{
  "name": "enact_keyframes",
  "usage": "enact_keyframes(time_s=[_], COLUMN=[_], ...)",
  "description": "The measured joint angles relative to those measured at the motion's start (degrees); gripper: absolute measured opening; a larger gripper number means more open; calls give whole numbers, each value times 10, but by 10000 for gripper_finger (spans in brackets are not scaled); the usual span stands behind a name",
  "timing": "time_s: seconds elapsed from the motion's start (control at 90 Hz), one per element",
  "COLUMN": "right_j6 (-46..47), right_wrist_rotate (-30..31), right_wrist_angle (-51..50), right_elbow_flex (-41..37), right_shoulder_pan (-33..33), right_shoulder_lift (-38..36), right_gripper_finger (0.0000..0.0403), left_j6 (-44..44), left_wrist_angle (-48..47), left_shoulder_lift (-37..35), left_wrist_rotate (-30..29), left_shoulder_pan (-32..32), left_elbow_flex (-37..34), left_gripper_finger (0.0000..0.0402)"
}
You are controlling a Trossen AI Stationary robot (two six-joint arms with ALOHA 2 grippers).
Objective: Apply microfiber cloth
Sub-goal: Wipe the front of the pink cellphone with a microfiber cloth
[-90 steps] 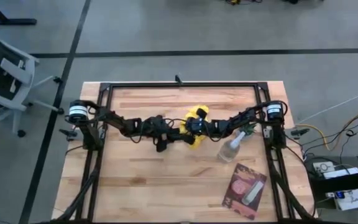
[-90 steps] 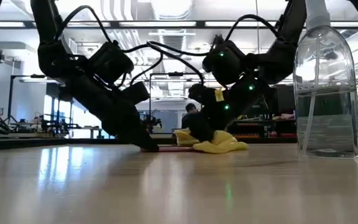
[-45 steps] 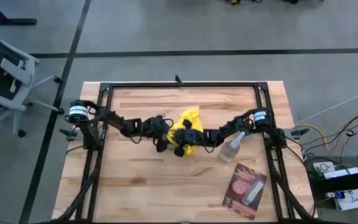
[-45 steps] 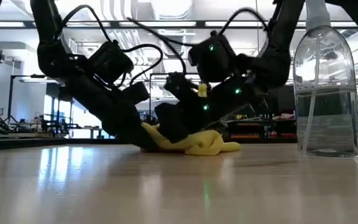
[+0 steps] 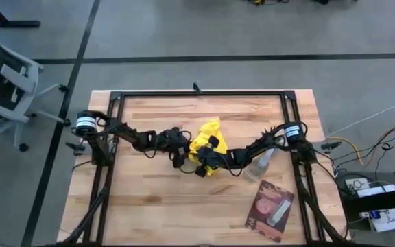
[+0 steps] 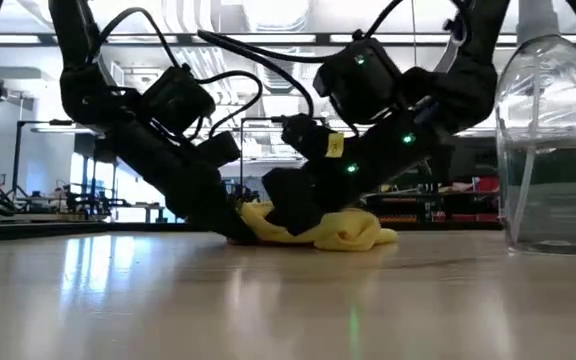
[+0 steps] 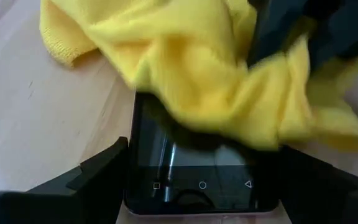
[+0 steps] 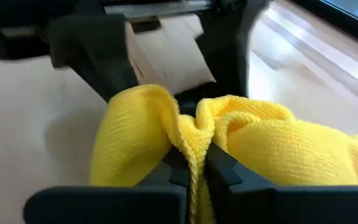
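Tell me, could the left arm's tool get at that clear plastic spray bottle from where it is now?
Probably not directly. The left tool holds a dark-screened smartphone, and the right tool, gripping the crumpled yellow microfiber cloth, lies between it and the clear plastic spray bottle.

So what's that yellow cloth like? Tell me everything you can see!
The microfiber cloth is bright yellow, soft and fuzzy, bunched into wrinkly folds. It lies near the middle of the wooden table. The right gripper is shut on a pinched fold of it. It drapes over the top of a phone with a dark screen, which the left gripper holds flat between its fingers.
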Motion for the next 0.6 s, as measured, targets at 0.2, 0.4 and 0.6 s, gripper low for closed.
enact_keyframes(time_s=[0.2, 0.4, 0.6], right_j6=[11, 32, 28], right_wrist_rotate=[57, 93, 94], right_wrist_angle=[-47, -64, 41], right_elbow_flex=[-41, -63, -64], right_shoulder_pan=[-2, -5, -12], right_shoulder_lift=[-39, -64, -38], right_gripper_finger=[0, 0, 0], left_j6=[-1, -2, -2], left_wrist_angle=[-1, 0, 3], left_shoulder_lift=[0, 0, 0], left_wrist_rotate=[-2, -3, -4], left_shoulder_pan=[0, -1, -1], left_elbow_flex=[0, 0, -1], left_gripper_finger=[323, 324, 324])
